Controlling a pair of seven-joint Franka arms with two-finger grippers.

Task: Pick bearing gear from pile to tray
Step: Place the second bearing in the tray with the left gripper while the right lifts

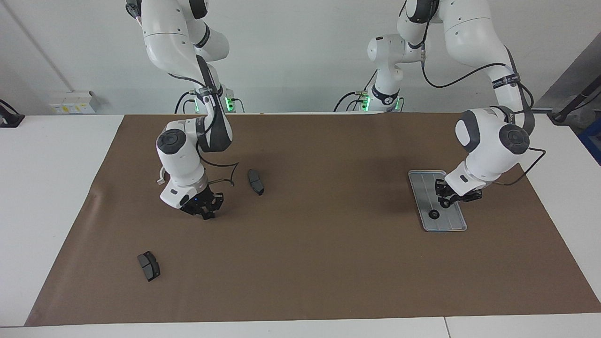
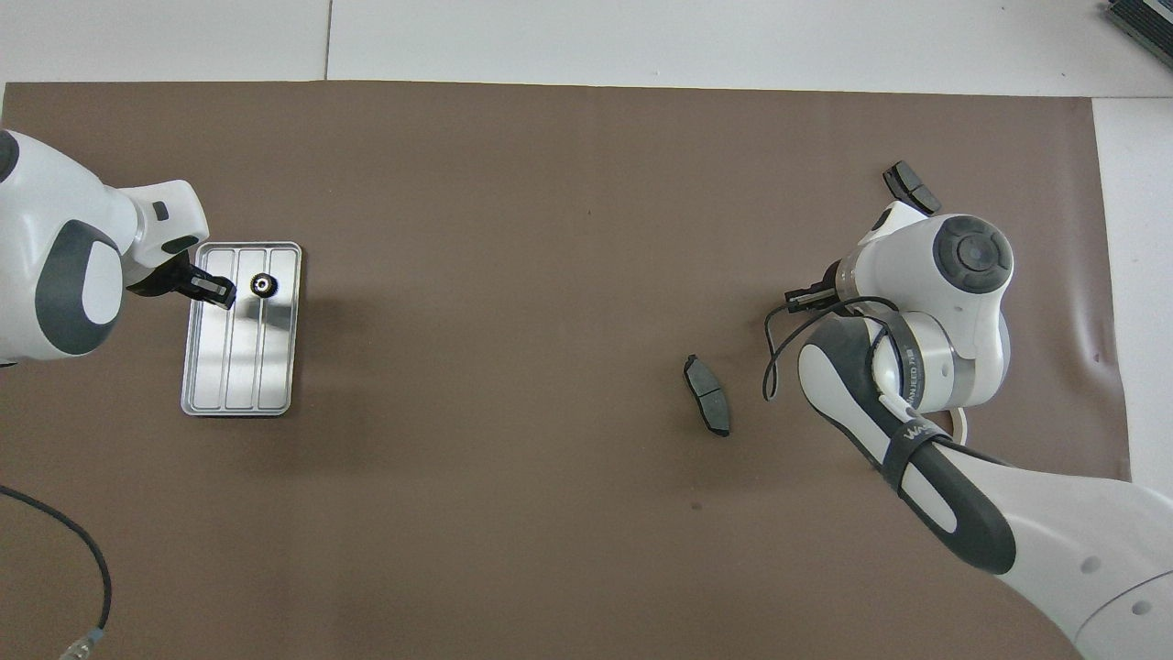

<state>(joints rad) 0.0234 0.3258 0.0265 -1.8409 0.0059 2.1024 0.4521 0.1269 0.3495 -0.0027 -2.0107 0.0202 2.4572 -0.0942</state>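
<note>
In the facing view the left gripper (image 1: 444,203) hangs over the tray (image 1: 458,224), clenched on a small gear above the one lying there (image 1: 434,215), while overhead the right gripper (image 2: 799,298), clamped shut, sits well apart from the tray (image 2: 197,385).

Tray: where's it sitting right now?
The tray lies on the brown mat toward the left arm's end of the table, one black gear in it, with the left tool over it.

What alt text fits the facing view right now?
Left gripper hangs over the tray, which holds one black gear. Right gripper is shut, low at the brown mat; one grey pad lies beside it, another pad farther from the robots.
</note>
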